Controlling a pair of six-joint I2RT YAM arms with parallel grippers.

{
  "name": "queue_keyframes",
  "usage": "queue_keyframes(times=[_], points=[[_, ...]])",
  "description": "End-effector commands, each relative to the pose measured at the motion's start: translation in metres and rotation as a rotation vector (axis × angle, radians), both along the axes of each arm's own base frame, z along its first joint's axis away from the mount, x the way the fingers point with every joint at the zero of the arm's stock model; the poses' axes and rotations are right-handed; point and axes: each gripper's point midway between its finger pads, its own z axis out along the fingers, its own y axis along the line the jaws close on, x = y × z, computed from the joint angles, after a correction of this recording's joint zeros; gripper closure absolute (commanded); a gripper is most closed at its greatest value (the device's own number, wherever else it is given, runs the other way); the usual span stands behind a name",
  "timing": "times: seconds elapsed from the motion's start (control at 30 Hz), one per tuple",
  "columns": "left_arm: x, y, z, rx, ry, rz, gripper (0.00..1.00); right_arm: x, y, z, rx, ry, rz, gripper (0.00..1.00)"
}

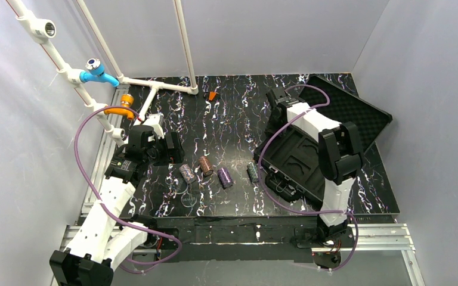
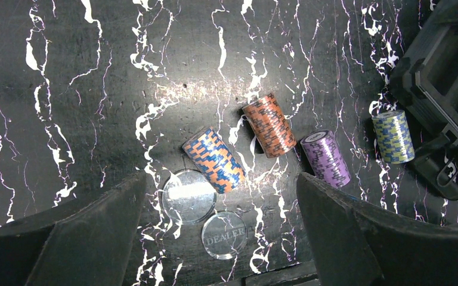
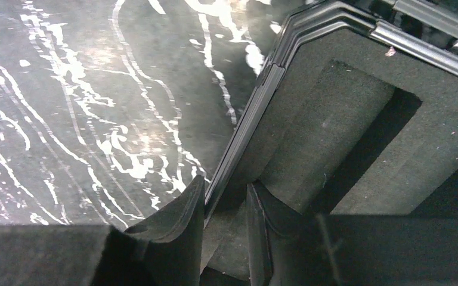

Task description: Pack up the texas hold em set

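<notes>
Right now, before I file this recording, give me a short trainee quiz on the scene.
1. How many chip stacks lie on the table?
2. True or false: the left gripper hangs open over the stacks.
3. What do the right gripper fingers close on? A) the case rim B) a chip stack C) nothing

Key: 1. four; 2. true; 3. A

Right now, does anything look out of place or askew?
Yes: four cylindrical chip stacks lie on their sides on the black marbled table, outside the open black plastic case, which sits askew to the table edges.
</notes>
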Motion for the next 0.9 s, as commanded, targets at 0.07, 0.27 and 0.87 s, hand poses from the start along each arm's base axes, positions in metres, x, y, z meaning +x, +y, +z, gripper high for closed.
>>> queue_keyframes(times=[0.07,0.27,0.87], points=[[-0.003,-0.001,-0.006,0.014,0.021,-0.016,0.05,0.035,0.058,0.009,0.110,-0.102,0.145,0.81],[-0.003,-0.001,-0.007,0.015,0.026,-0.019,0.05,0.050,0.073,0.022,0.145,-0.151,0.175,0.81],[-0.003,-0.001,-0.006,0.016,0.017,-0.022,0.05,0.041,0.062,0.090,0.081,-0.267,0.374,0.14]])
